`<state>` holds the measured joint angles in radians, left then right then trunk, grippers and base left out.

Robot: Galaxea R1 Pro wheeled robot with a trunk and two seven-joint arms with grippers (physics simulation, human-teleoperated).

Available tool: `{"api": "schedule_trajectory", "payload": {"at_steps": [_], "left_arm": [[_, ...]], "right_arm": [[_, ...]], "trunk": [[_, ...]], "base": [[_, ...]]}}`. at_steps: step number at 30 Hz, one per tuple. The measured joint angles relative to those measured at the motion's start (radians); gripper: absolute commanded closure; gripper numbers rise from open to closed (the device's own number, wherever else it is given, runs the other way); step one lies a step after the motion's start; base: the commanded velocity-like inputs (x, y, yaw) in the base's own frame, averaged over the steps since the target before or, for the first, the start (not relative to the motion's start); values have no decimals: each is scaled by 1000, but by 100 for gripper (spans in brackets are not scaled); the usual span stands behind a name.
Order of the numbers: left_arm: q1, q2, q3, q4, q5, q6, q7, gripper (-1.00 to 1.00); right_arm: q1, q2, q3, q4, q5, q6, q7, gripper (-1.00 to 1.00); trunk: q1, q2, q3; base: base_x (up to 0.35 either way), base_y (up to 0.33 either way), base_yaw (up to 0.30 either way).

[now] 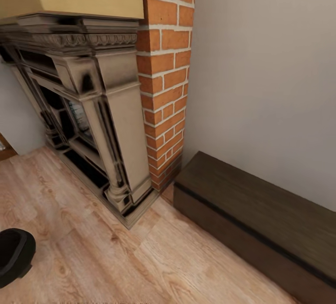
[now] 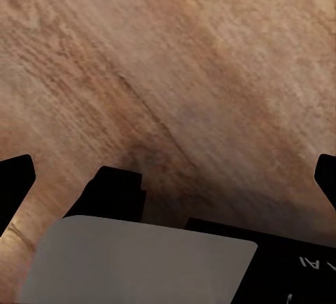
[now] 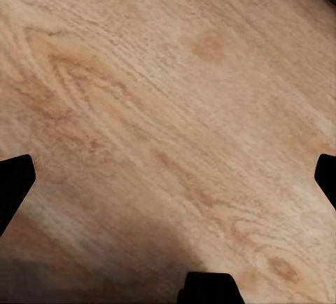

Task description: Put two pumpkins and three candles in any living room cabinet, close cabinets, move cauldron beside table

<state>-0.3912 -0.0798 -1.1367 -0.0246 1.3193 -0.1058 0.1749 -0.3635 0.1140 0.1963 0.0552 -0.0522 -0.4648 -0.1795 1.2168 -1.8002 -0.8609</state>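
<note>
Both claws, left claw (image 2: 168, 174) and right claw (image 3: 168, 174), hang spread and empty over the floor (image 1: 93, 248) (travelling posture, I judge); cabinet (image 1: 261, 210) shut against the wall.

Even, soft light with no glare fills the head view; the red brick chimney column (image 1: 163, 75) and pale plank wood floor (image 1: 93, 248) look slightly smeared. Both wrist views are blurry, with a dim shadow on the floor beneath each pincer's body.
</note>
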Motion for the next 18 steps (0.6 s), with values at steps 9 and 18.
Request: {"api": "schedule_trajectory", "payload": {"at_steps": [9, 18], "left_arm": [[0, 0, 0, 0, 0, 0, 0, -100], [0, 1, 0, 0, 1, 0, 0, -100]], "right_arm": [[0, 1, 0, 0, 0, 0, 0, -100], [0, 1, 0, 0, 0, 0, 0, -100]], "trunk": [[0, 0, 0], [0, 0, 0]], "base": [[0, 0, 285], [0, 0, 285]]}}
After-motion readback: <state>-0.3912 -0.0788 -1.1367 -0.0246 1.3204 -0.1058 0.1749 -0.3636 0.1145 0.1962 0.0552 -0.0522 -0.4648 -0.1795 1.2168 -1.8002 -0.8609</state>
